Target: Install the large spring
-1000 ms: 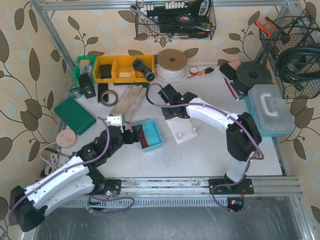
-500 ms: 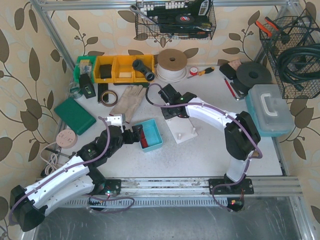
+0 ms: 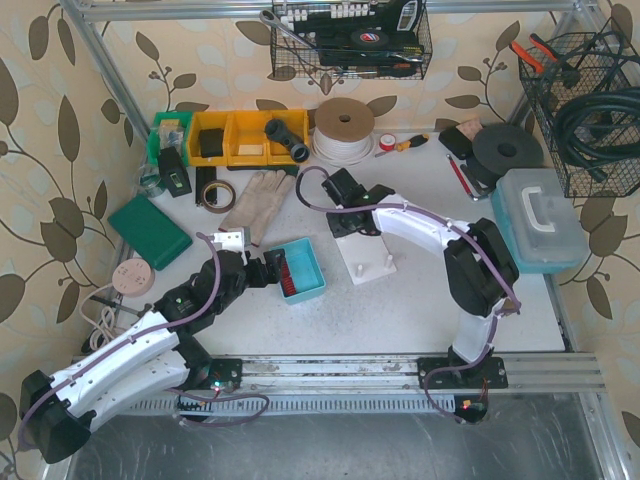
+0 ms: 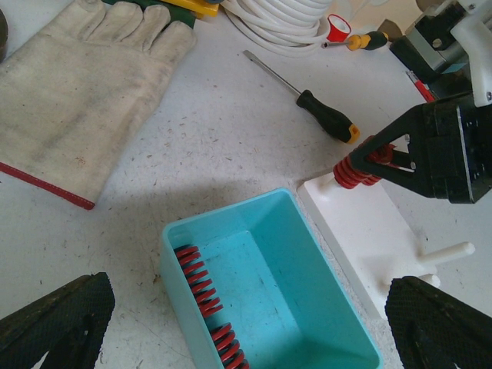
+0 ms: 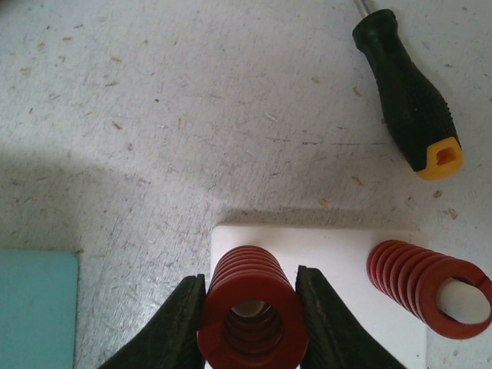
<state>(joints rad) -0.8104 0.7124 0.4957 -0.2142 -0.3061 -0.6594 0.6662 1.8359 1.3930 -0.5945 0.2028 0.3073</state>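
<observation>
Red large spring (image 5: 246, 269) hangs over a corner of the white base (image 5: 338, 257), clamped in the right gripper (image 5: 250, 311), just beside a second spring (image 5: 407, 277) on its peg (image 5: 463, 300), while the left gripper (image 4: 246, 323) is spread wide above the blue tray (image 4: 231, 207).

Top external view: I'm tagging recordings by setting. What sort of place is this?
Likely a workshop bench: a black wire basket of tools hangs on the wall, and yellow plastic parts bins and a coil of white cord sit at the back of the white table.
</observation>
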